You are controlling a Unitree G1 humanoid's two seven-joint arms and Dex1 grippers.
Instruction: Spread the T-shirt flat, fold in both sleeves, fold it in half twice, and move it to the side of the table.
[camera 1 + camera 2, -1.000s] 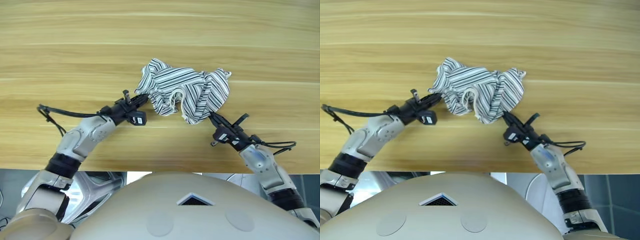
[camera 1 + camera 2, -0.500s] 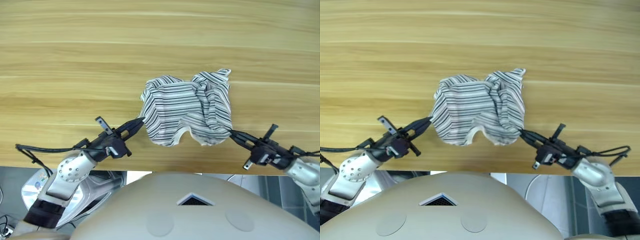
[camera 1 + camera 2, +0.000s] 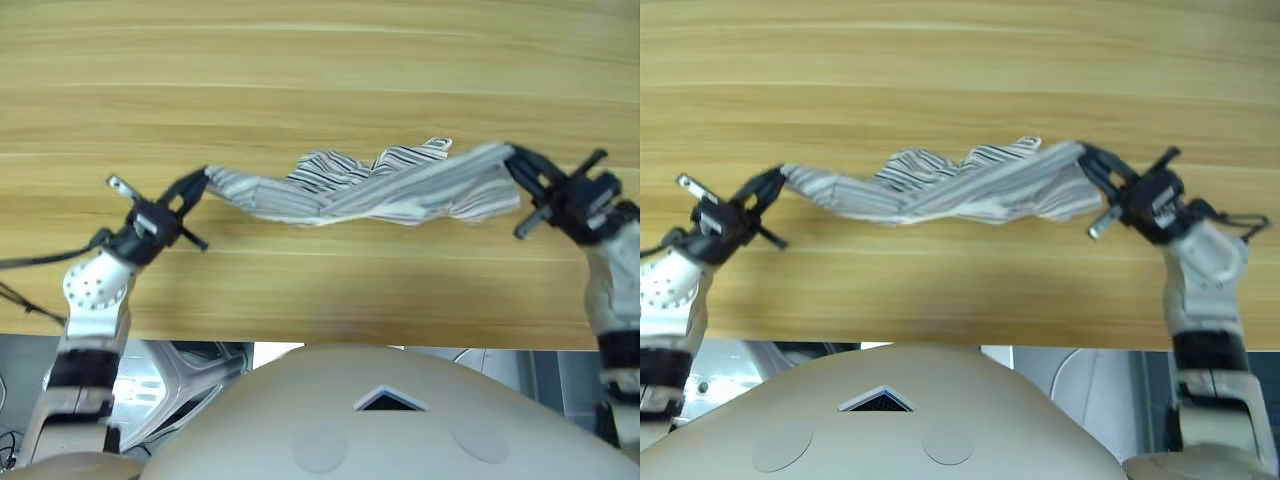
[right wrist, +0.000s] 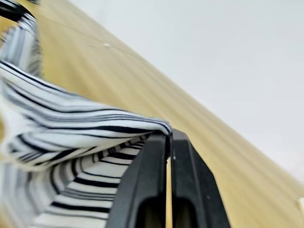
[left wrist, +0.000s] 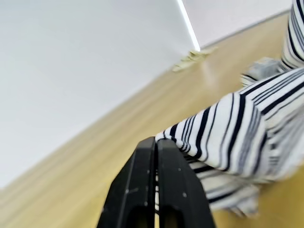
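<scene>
Striped T-shirt stretched between two grippers above the wooden table

The left gripper (image 3: 196, 183) is clamped on one end of the T-shirt (image 3: 370, 188); the cloth spans across over the table (image 3: 320, 60), sagging mid-way; the right gripper (image 3: 515, 160) pinches its other end.

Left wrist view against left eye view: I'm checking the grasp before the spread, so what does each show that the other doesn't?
Left wrist view: the left gripper pinched shut on a striped edge of the T-shirt, close up, and a pale wall beyond the table. Left eye view: the right gripper shut on the opposite end, the cloth stretched between both arms. Shared: the left gripper holding the shirt over the wooden table.
</scene>
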